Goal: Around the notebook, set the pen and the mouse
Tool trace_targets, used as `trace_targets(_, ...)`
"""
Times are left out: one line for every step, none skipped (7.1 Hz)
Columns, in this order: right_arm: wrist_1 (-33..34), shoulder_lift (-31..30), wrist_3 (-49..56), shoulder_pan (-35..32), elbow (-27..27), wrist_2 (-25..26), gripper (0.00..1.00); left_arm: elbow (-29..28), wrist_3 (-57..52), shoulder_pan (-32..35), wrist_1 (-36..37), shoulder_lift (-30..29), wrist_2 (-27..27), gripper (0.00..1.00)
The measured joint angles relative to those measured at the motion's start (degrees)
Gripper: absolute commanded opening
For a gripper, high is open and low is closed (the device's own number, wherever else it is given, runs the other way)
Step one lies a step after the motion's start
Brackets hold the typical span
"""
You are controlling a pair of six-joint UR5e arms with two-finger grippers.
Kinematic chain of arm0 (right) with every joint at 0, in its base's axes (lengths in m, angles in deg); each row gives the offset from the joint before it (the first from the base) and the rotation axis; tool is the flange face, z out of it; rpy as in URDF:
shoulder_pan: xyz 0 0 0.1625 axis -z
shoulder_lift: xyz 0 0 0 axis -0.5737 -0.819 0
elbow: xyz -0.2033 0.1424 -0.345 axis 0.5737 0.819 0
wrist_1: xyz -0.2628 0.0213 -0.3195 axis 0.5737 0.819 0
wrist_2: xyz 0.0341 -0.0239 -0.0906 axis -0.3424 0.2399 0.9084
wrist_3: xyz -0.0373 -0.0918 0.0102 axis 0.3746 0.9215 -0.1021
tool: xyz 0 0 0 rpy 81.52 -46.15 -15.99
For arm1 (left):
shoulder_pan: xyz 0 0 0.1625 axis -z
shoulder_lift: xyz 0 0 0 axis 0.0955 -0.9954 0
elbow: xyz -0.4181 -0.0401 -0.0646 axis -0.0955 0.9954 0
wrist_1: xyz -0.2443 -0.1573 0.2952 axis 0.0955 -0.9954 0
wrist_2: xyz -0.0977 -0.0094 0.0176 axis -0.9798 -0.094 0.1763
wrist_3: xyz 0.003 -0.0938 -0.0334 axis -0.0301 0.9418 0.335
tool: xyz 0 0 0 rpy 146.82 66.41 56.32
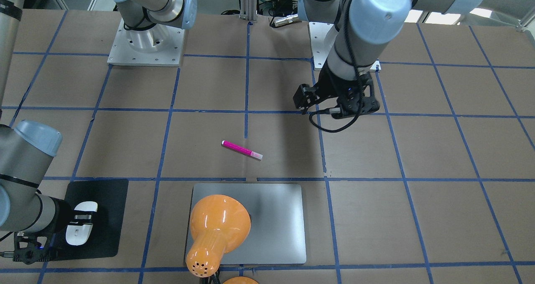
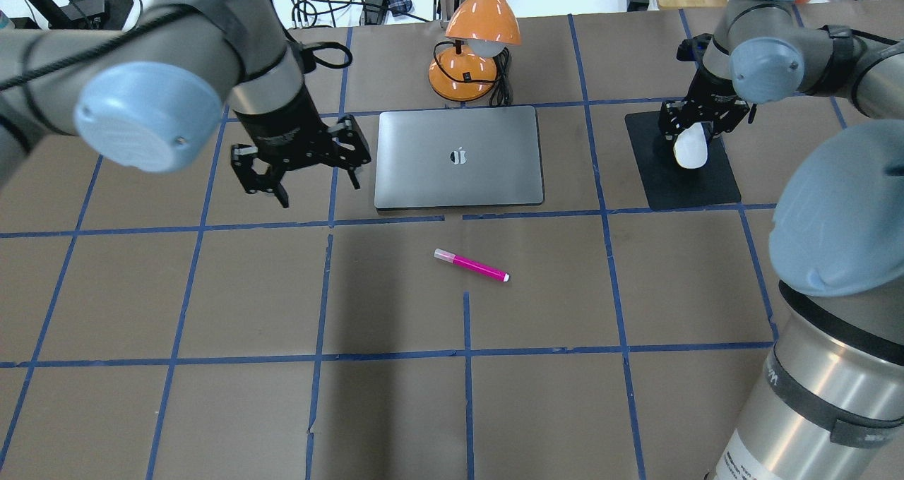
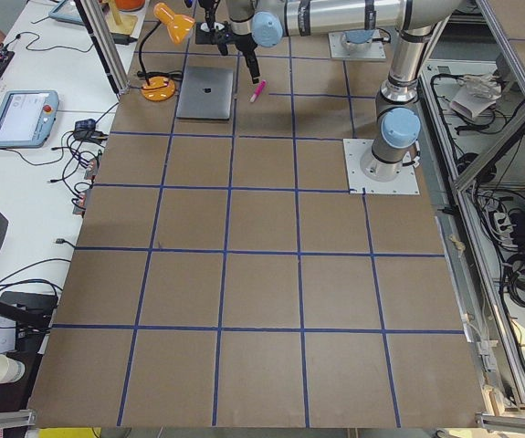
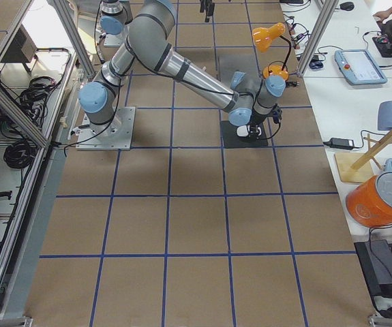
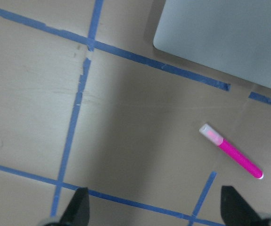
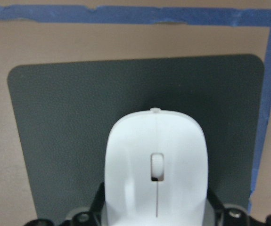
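The white mouse (image 6: 156, 160) sits over a black mat (image 6: 78, 117) at the table's right side, and my right gripper (image 6: 156, 209) is opening around it; the overhead view shows the same mouse (image 2: 691, 148) under the gripper (image 2: 696, 128). The pink pen (image 2: 471, 265) lies free on the brown table, just in front of the silver notebook (image 2: 459, 157). My left gripper (image 2: 318, 189) hangs open and empty above the table, off the notebook's left edge. In the left wrist view, the pen (image 5: 231, 151) lies between its spread fingers and the notebook corner (image 5: 229, 37).
An orange desk lamp (image 2: 473, 42) stands behind the notebook, its shade (image 1: 217, 227) hanging over part of the notebook in the front-facing view. Blue tape lines cross the table. Both arm bases sit at the robot's side of the table.
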Motion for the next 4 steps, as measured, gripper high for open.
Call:
trace_targets(-0.2, -0.05, -0.85, -0.03, -0.22, 0.24, 1.0, -0.76, -6.78, -2.35, -4.31, 3.87, 0.11, 1.0)
trace_targets(-0.25, -0.24, -1.2, -0.14, -0.12, 0.61, 1.0, -0.77, -13.09, -5.06, -4.06, 6.05, 0.13, 1.0)
trace_targets(-0.49, -0.79, -1.37, -0.63, 0.58, 0.77, 1.0, -0.66, -18.12, -7.7, -1.1, 6.95, 0.2, 1.0)
trace_targets(-2.1, -2.54, -1.6, -2.02, 1.82, 0.86, 1.0, -0.61, -20.24, -9.09, 0.95, 7.23, 0.55, 1.0)
